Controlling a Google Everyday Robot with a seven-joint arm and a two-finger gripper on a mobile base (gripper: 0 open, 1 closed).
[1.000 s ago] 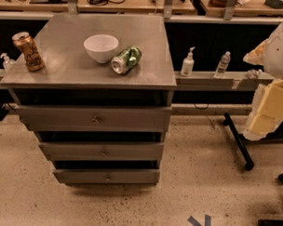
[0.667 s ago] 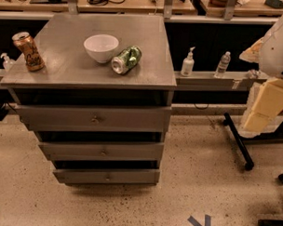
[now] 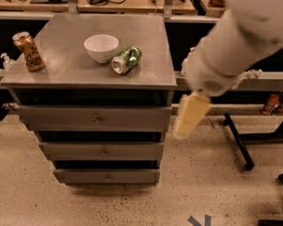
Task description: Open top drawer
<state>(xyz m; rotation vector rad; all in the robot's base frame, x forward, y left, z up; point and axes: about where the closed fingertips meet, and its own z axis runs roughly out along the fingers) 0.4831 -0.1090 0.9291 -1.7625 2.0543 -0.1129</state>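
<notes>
The top drawer [image 3: 92, 118] is a wide grey metal front with a small round knob [image 3: 95, 118] at its centre, and it sits below a dark gap under the cabinet top. Two shorter grey drawers, the middle [image 3: 102, 151] and the bottom [image 3: 106, 176], lie below it. My gripper [image 3: 190, 115] hangs from the white arm [image 3: 237, 48] just to the right of the cabinet, level with the top drawer, and points down. It is apart from the drawer and its knob.
On the cabinet top [image 3: 64, 61] stand a white bowl [image 3: 101, 47], a green can [image 3: 126, 59] on its side and an upright orange can [image 3: 29, 51]. A black stand leg [image 3: 238, 141] lies on the floor at the right. A shelf with small bottles [image 3: 272, 103] runs behind.
The arm has swung left from the right edge of the view, so the gripper now hangs close beside the cabinet's right side. The drawers and the things on top have not moved.
</notes>
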